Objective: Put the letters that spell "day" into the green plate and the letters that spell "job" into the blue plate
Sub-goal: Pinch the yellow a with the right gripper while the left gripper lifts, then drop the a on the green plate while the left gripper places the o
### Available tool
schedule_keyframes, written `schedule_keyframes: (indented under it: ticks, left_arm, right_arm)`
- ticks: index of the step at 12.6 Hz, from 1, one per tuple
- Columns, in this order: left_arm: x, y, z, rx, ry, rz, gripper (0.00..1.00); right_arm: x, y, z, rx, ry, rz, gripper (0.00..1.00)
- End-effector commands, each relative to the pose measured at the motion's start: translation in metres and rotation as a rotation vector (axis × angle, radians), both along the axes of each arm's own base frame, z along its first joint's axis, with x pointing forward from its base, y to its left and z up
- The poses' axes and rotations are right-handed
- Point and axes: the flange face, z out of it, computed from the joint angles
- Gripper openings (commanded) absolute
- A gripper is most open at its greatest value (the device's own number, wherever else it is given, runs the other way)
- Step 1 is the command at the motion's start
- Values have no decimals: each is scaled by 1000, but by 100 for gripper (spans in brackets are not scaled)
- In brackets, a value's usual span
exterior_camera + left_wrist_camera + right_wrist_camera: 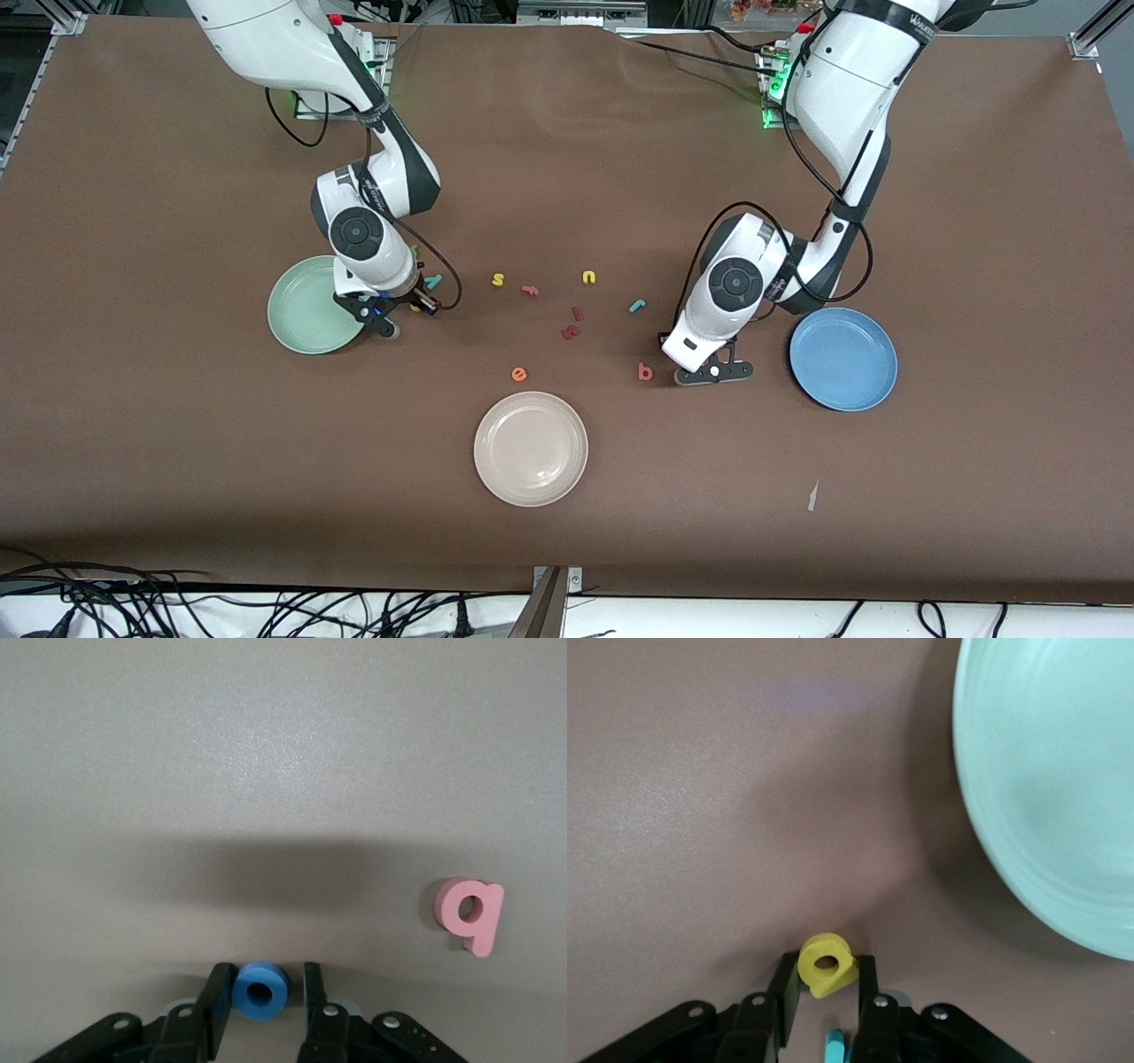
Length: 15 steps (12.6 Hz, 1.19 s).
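Blue o (260, 989) sits between the closing left gripper (260, 992) fingers, low over the table, blue plate (842, 359) just beside it; right gripper (824, 979) pinches the yellow a (827, 964), green plate (1050, 788) close alongside

A brown desk (177, 461) carries three round plates: the green plate (306, 310), the blue plate (843, 359) and a cream-white plate (531, 448). Between them lie small foam letters: yellow s (498, 280), yellow u (588, 277), orange e (518, 374), salmon-pink b (645, 372), teal j (636, 306), perhaps two dark red ones (572, 323).
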Motion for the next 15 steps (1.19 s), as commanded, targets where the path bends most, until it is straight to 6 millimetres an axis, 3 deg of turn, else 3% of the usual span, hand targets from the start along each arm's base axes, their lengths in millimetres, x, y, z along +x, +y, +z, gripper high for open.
schedule_keyframes:
  ticks: [1,3,5,8,10,11,12,13,15]
  left_arm:
    - [-7,5,-3,41,17,2,31]
    - [-7,5,-2,42,16,1,28]
    - [-4,7,4,54,34,-3,23]
    - [8,21,39,83,77,-47,20]
    - [19,55,61,90,110,-112,20]
    - [23,73,70,90,132,-155,20]
    - [26,91,79,87,151,-195,20]
    - [30,111,86,82,165,-228,20]
    - [38,150,95,83,180,-302,19]
  right_arm:
    - [5,3,32,17,-36,14,0]
    - [17,-6,65,3,-14,45,0]
    - [29,-46,78,-26,41,110,0]
    - [31,-95,60,-37,63,175,0]
    - [25,-110,40,-37,59,193,0]
    - [22,-119,32,-34,50,201,5]
    - [20,-125,22,-35,47,202,49]
    - [21,-126,21,-36,49,202,99]
    - [22,-120,40,-28,56,206,100]
